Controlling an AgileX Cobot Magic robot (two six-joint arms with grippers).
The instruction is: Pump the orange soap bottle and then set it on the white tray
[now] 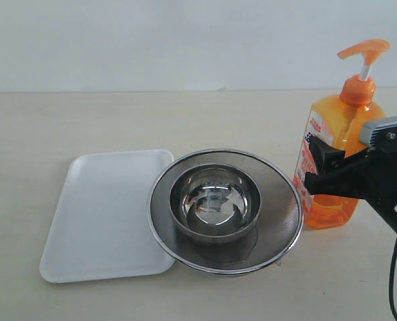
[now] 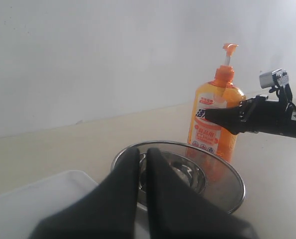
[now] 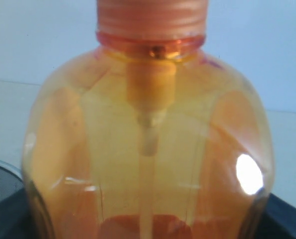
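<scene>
Orange soap bottle stands on the table with the right gripper clamped on its body, pump head up.
Risk: slick plastic may twist or slip in the jaws when the pump is pressed. Steel strainer sits just beside the gripper, with the white tray beyond it; a low carry would likely clip the rim. Left gripper, closed and empty, waits farther off. Pad contact is hard to make out; the right arm is cut off.
</scene>
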